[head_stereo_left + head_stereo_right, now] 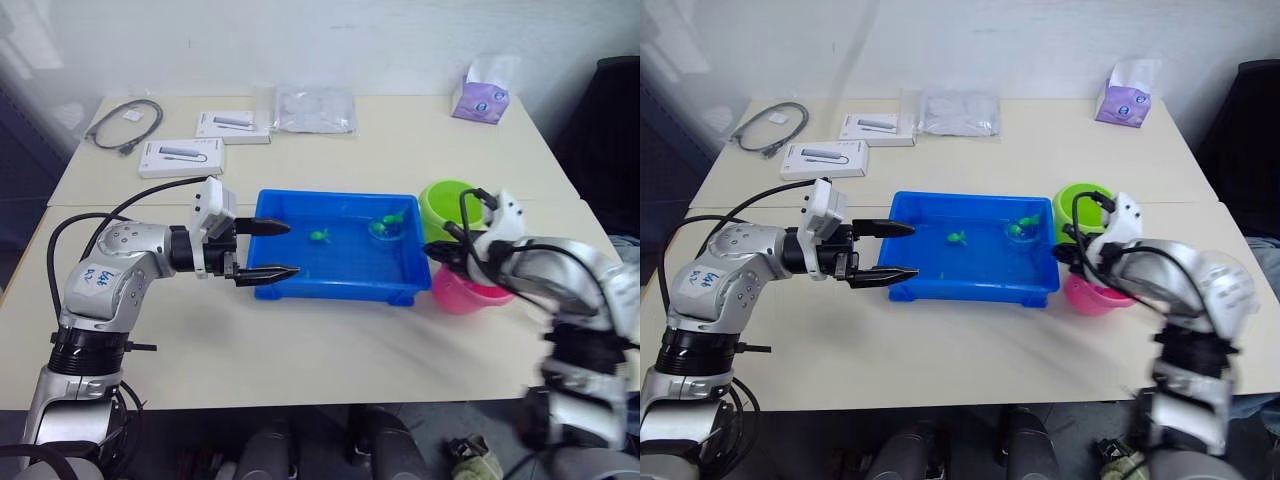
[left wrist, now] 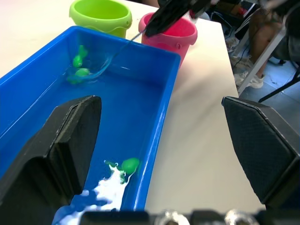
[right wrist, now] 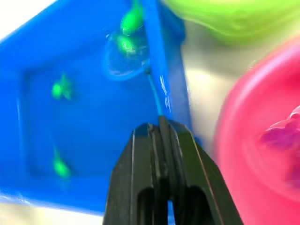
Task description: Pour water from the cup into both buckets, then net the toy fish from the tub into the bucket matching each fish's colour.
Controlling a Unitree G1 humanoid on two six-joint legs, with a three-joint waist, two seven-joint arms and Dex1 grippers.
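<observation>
Right pincer clamped on the net handle, hoop sunk in the blue tub's far right corner over green fish, green bucket just beyond; left pincer wide, idle at the tub's left wall.

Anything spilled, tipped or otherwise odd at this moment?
Nothing stands out. The blue tub sits flat, the green bucket and pink bucket stand upright beside it, and the right tool holds the net among green fish. No spill is visible.

Head stereo pair overhead, wrist cameras close, sharing tub
</observation>
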